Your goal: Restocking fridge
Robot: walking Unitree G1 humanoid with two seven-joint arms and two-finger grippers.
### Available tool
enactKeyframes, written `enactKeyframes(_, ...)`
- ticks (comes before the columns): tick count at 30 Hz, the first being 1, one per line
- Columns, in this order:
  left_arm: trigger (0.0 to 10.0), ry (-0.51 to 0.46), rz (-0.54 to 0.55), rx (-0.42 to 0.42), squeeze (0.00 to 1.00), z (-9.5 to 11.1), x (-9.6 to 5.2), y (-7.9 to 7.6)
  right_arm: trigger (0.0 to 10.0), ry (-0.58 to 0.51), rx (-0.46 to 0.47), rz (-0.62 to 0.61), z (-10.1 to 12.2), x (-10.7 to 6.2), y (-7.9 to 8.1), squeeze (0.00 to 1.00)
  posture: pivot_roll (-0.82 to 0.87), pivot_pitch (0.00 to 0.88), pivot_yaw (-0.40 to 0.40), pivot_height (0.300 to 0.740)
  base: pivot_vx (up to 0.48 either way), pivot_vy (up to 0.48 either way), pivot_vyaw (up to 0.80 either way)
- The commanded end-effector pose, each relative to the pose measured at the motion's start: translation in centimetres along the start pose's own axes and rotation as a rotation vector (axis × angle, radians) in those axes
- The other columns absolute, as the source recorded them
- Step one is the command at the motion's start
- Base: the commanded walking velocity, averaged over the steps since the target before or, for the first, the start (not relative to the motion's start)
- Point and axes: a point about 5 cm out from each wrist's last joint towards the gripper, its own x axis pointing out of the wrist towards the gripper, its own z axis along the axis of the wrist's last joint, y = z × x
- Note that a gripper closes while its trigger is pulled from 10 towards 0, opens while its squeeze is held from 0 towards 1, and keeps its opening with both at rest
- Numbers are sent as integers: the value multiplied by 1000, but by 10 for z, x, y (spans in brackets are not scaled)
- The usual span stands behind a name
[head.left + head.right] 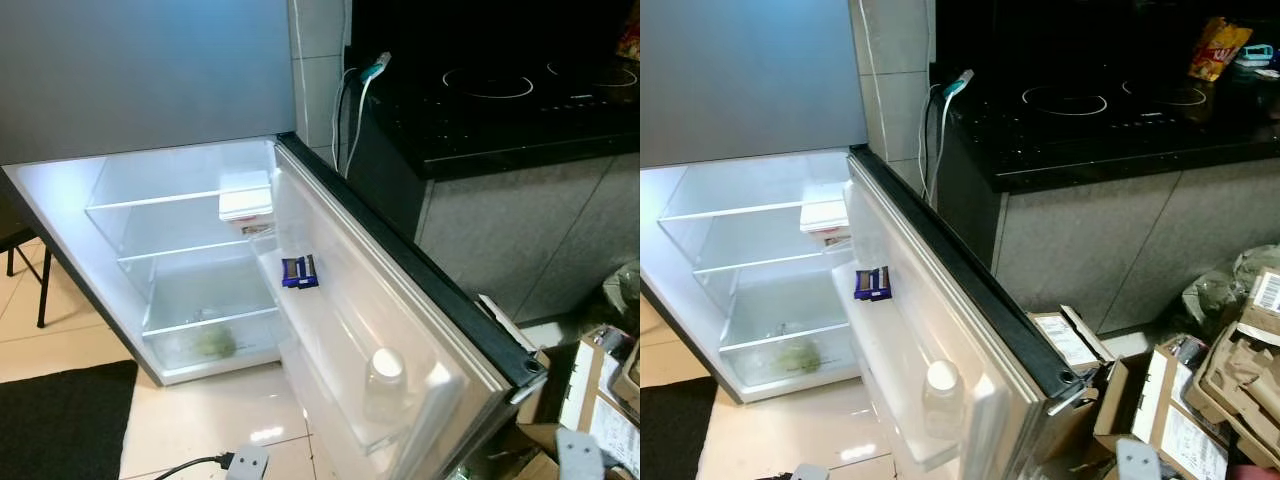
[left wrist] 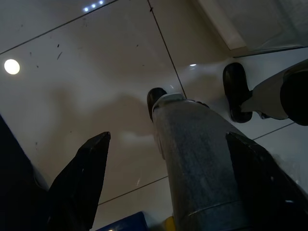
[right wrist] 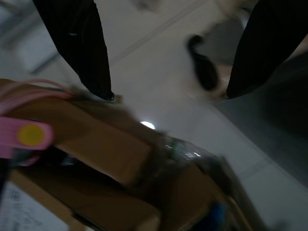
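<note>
Fridge open, door swung toward the robot. White box on the upper glass shelf at right. Something green in the bottom drawer, too hazy to identify. Blue packet at the far end of the door bin, pale bottle at the near end, label unreadable. Black cooktop desk at right, cardboard boxes on the floor, cut off by the frame.

Left pincer fingers spread wide either side of a grey leg of the wheeled base; contact unclear. Right pincer spread apart, holding nothing, over blurred cardboard.
</note>
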Motion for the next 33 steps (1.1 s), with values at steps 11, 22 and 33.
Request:
enactKeyframes(11,10000,50,12,2,0,-11,-2,2,10000,24,-9,14,-8,-1,4,0,-26,0,-19,738,0,0,0)
enactKeyframes(22,10000,56,12,22,0,-13,-2,3,10000,62,-48,42,-18,-3,7,0,-27,0,-18,738,-269,0,0)
enactKeyframes(33,10000,58,10,20,0,-15,-2,0,10000,87,-88,61,-24,-4,10,0,-26,0,-20,738,-286,0,0)
